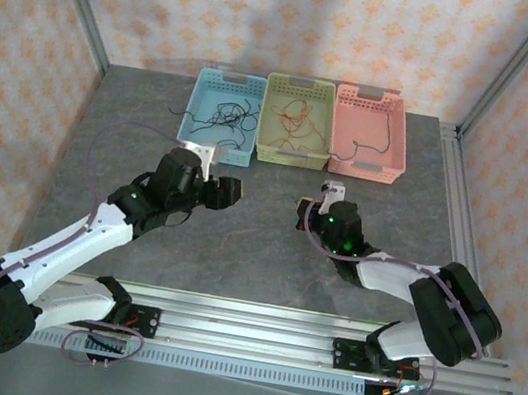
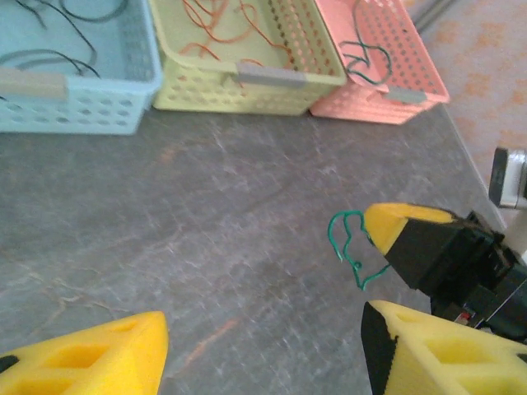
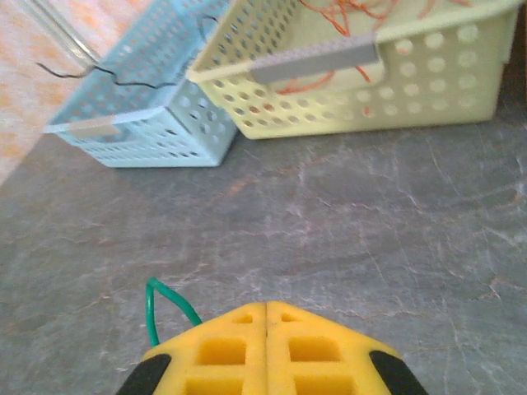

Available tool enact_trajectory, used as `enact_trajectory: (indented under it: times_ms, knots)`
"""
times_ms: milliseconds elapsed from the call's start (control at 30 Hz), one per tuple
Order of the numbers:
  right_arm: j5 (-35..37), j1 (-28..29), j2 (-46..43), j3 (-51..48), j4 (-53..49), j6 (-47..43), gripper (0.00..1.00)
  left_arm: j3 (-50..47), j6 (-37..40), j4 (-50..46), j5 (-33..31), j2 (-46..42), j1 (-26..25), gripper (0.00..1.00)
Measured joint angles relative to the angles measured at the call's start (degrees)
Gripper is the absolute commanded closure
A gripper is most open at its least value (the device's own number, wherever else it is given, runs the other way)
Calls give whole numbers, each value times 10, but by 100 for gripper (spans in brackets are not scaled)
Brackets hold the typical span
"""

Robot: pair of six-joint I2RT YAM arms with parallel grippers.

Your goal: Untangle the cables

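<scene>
Jaws pressed together, the right gripper (image 3: 266,306) pinched a green cable (image 3: 169,306) that curled out just left of its tips. The left gripper (image 2: 262,325) stood open beside it. Ahead of both, black cables (image 1: 222,115) lay in the blue basket (image 1: 231,78), orange-red cables (image 1: 292,121) in the yellow-green basket (image 1: 291,158).

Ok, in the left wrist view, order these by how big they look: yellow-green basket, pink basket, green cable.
1. yellow-green basket
2. pink basket; both run past the frame's top edge, so their order is unsure
3. green cable, smallest by far though nearest the camera, pinched in the right gripper
</scene>
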Motion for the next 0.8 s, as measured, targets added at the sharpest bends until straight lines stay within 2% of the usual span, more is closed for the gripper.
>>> enact_trajectory:
  times_ms: [333,500,800]
  knots:
    - [-70,12,-21,-67,182,-50,100,-76,-22,88,90,-12,-1,34]
    - [-85,15,-17,-67,212,-51,100,-77,-27,126,112,2,-16,36]
    - [-95,18,-13,-64,211,-24,100,-77,-37,188,149,106,-62,43]
